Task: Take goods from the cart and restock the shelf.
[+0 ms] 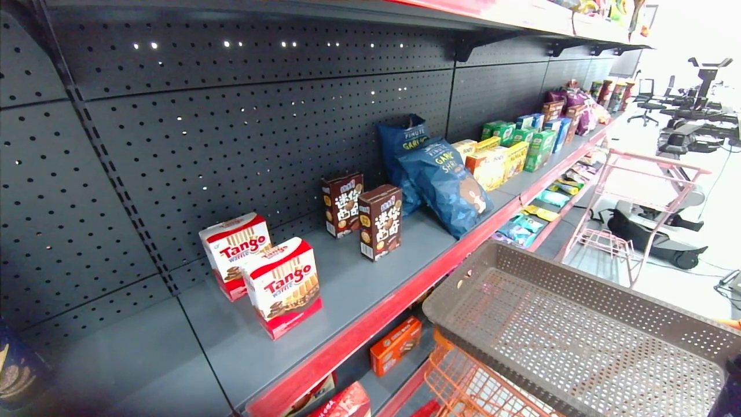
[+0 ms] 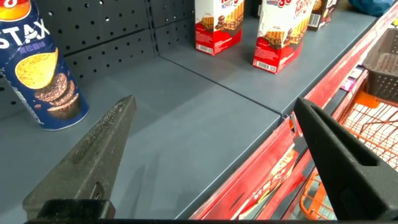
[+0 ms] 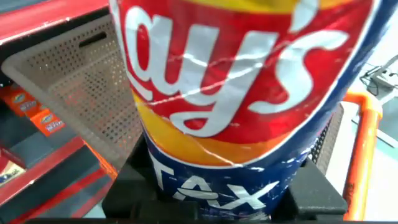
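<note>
A blue chips can [image 3: 236, 93] with a red and yellow logo is held close to the right wrist camera, and my right gripper [image 3: 217, 202] is shut on its lower part, over the brown perforated basket [image 3: 74, 74] of the cart. A second blue chips can [image 2: 40, 68] stands upright on the grey shelf [image 2: 186, 118], near the pegboard back. My left gripper [image 2: 214, 106] hangs open above the shelf's front part, apart from that can, with nothing between its fingers. In the head view the standing can [image 1: 14, 370] shows at the lower left edge.
Two red and white wafer boxes [image 1: 260, 272], two brown boxes [image 1: 365, 214] and blue snack bags [image 1: 440, 179] stand further along the shelf [image 1: 359, 278]. The brown basket [image 1: 579, 330] rests on an orange cart [image 1: 463, 388]. A pink cart [image 1: 642, 202] stands in the aisle. Lower shelves hold more goods.
</note>
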